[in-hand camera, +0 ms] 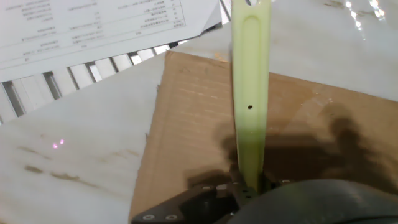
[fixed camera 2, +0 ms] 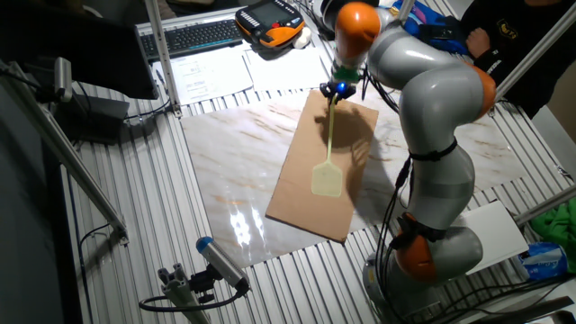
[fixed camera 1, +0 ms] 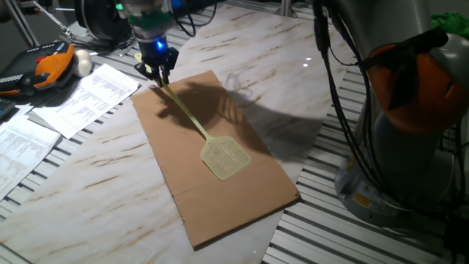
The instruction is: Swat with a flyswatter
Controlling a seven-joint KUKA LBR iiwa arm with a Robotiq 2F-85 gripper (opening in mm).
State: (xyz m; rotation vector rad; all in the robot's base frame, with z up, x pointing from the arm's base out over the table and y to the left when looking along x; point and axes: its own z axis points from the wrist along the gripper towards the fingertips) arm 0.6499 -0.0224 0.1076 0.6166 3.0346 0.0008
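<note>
The desk (fixed camera 1: 88, 191) has a white marble-patterned top with grey veining, flanked by ribbed metal slats. One flat rectangular sheet of brown cardboard (fixed camera 1: 242, 198) lies across its middle, matte and slightly scuffed. Printed paper sheets (fixed camera 1: 88, 99) sit near the desk's far left corner, beside one orange-and-black handheld controller (fixed camera 1: 44, 67). One flyswatter (fixed camera 1: 223, 158) of pale yellow-green plastic stretches over the cardboard: its thin, grooved handle runs from the sheet's far corner, and its small square mesh head is over the sheet's centre. The gripper (fixed camera 1: 157, 71) has its two dark fingers clamped on the handle's end.
</note>
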